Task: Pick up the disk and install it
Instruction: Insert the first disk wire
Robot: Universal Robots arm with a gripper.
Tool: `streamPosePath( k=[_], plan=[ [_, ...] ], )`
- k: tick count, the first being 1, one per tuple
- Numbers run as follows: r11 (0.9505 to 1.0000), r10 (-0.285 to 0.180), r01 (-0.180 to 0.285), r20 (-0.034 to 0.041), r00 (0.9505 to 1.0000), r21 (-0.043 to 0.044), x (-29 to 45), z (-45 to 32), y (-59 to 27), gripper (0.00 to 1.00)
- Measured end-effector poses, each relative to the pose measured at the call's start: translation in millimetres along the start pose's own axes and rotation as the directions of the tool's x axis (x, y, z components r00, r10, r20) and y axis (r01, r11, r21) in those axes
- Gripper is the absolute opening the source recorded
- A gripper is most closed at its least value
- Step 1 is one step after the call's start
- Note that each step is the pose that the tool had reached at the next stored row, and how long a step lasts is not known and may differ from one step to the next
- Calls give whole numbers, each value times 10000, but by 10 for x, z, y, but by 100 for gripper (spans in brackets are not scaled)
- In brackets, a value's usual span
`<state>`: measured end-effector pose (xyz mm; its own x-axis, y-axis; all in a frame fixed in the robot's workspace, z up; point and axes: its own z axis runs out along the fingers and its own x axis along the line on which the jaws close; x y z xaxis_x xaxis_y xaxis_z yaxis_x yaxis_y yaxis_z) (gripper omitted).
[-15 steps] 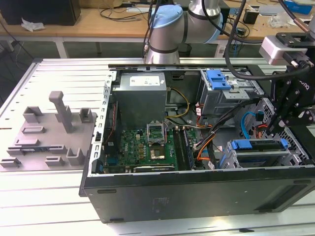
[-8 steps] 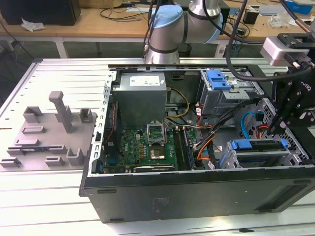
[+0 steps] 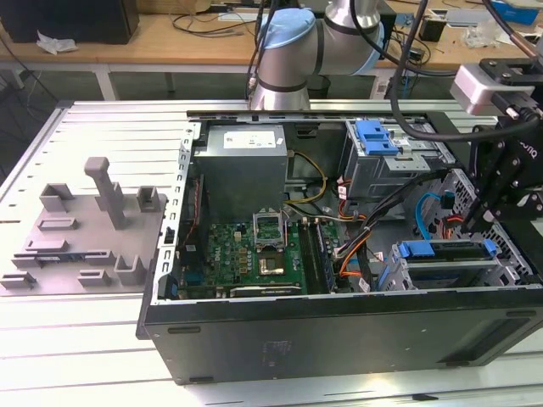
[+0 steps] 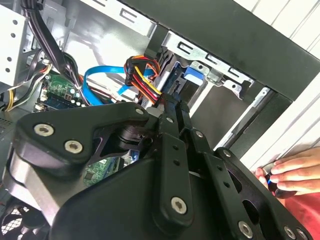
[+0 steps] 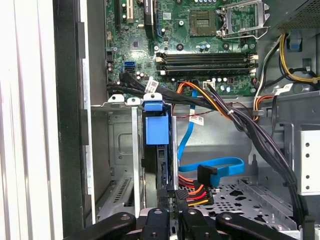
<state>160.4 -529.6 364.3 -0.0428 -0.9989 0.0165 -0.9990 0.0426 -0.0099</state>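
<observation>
The disk point(image 3: 445, 249) stands on its edge in the drive cage point(image 3: 462, 276), at the exterior view's right side of the open case point(image 3: 339, 335), with its blue carrier on top. My pincer point(image 5: 172, 201) stands at the end of the disk that is farther from the motherboard point(image 5: 200, 30), very close to it. The pincer is nearly together, but whether it is clamped on something, I cannot tell.

My arm point(image 3: 297, 51) comes from behind the case and bends over it, and the wrist points down into the cage. The metal walls of the cage stand close on both sides of the disk. The red, orange and yellow power cable point(image 5: 192, 190) runs just beside my pincer, and a blue flat cable point(image 5: 220, 165) lies near. A thick black cable bundle point(image 5: 250, 135) crosses between the cage and the motherboard. The room above the cage is open. In the second wrist view a person's hand point(image 4: 292, 172) is away from the case, holding a small black thing.
</observation>
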Motion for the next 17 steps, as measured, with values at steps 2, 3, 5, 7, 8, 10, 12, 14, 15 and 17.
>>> streamPosePath(
  k=[2, 3, 5, 7, 8, 10, 12, 14, 15, 17],
  plan=[
    [10000, 0, 0, 0, 10000, 0, 3, 3, -1, 17],
    [10000, 0, 0, 0, 10000, 0, 5, 4, -2, 17],
    [10000, 0, 0, 0, 10000, 0, 8, 8, -3, 17],
    [10000, 0, 0, 0, 10000, 0, 11, 12, -3, 17],
    [10000, 0, 0, -2, 10000, 0, 11, 13, -3, 17],
    [10000, 0, 0, -3, 10000, 0, 13, 16, -3, 17],
    [10000, 0, 0, -1, 10000, 0, 14, 25, -4, 17],
    [10000, 0, 0, -1, 10000, 0, 14, 30, -4, 17],
    [10000, 0, 0, -1, 10000, 0, 15, 34, -4, 17],
    [10000, 0, 0, -1, 10000, 0, 15, 39, -3, 17]
  ],
)
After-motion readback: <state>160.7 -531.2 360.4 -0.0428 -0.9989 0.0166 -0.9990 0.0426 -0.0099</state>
